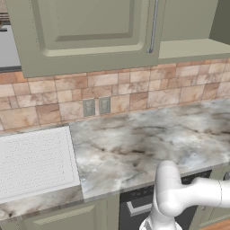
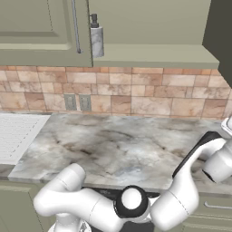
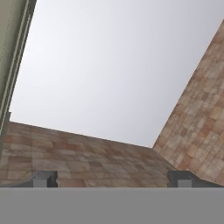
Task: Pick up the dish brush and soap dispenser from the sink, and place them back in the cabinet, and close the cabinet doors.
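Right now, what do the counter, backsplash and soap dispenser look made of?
Counter: polished marble-like stone, grey-brown veining. Backsplash: matte stone or ceramic tiles, tan-pink blocks with grout lines. Soap dispenser: looks like brushed metal or grey plastic, with a black pump, likely plastic.

The arm is seen rising from the lower right of the left base view, where a rounded white elbow is bent and a link is carried off to the right edge. In the right base view the arm is folded low, from a white shoulder link through a dark joint to a forearm angled up toward the right edge. In the hand view the gripper is shown with its jaws spread wide, nothing held between the fingertips.
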Controlling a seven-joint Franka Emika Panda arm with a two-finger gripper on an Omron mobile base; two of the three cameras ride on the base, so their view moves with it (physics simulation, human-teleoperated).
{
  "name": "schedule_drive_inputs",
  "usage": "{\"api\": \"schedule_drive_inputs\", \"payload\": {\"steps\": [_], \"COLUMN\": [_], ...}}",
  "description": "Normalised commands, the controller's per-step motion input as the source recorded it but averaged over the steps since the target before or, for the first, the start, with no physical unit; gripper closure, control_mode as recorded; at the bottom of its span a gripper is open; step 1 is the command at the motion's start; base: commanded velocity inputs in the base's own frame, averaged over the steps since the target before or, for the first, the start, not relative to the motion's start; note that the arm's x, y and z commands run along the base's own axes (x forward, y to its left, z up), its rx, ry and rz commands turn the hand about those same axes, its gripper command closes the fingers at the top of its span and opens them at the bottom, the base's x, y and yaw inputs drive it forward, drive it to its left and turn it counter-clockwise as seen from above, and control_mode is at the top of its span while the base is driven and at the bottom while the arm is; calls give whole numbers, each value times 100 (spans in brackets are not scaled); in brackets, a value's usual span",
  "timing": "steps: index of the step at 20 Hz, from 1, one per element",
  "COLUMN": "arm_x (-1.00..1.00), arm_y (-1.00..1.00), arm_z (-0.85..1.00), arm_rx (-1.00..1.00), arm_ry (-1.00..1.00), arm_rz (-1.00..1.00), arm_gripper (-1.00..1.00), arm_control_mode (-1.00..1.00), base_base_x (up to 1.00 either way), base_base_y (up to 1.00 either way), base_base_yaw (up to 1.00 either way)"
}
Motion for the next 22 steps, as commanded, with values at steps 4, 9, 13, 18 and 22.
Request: {"api": "schedule_drive_inputs", "payload": {"steps": [4,9,13,18,22], "arm_x": [0,0,0,0,0], "arm_y": [13,2,0,0,4], "arm_z": [0,0,0,0,0], "arm_rx": [-9,-7,-6,-5,-7], "arm_ry": [-10,-11,-10,-10,-9], "arm_rz": [0,0,0,0,0], "arm_gripper": [-100,-100,-100,-100,-100], "arm_control_mode": [-100,-100,-100,-100,-100], "base_base_x": [0,0,0,0,0], "base_base_y": [0,0,0,0,0], "base_base_yaw": [0,0,0,0,0]}}
